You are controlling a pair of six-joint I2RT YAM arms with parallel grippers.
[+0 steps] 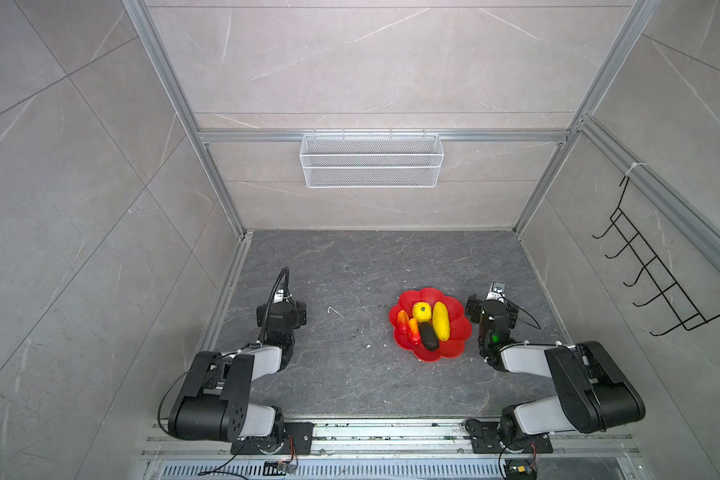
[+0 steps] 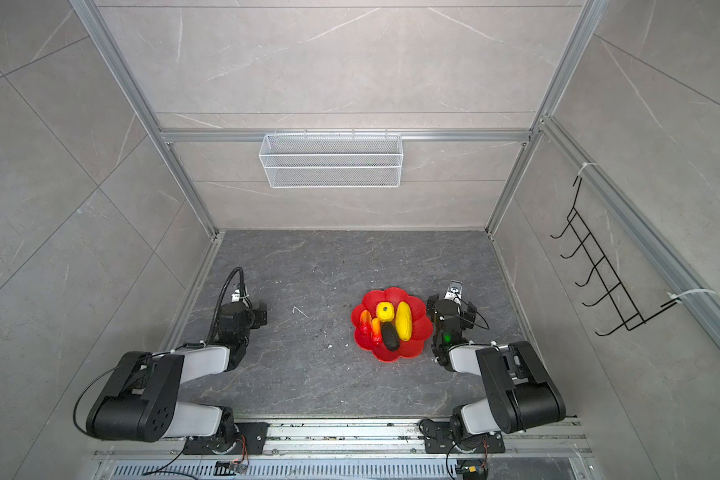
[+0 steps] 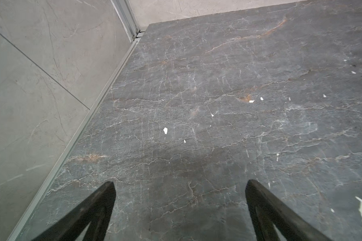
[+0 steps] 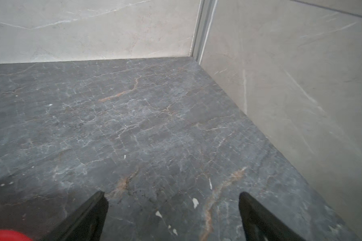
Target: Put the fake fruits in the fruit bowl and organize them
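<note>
Colours noted. The bowl (image 1: 460,328) is glossy red. In the bowl:
- ribbed fruit (image 1: 441,320): yellow
- round fruit (image 1: 422,312): yellow, green spot on top
- oblong fruits (image 1: 403,322): orange fading to red
- oval fruit (image 1: 429,337): black

Desk (image 1: 350,270) under bowl: dark grey, pale veins, rust streaks, white flecks. Basket (image 1: 371,166) behind bowl: white mesh. Rack (image 1: 657,286) right of bowl: black wire.

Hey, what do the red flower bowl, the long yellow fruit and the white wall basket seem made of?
The red flower bowl looks like glossy plastic: evenly bright, shiny highlights. The long yellow fruit is probably moulded plastic: uniform colour, slight sheen. The white wall basket seems painted metal mesh, a fine see-through grid.
</note>
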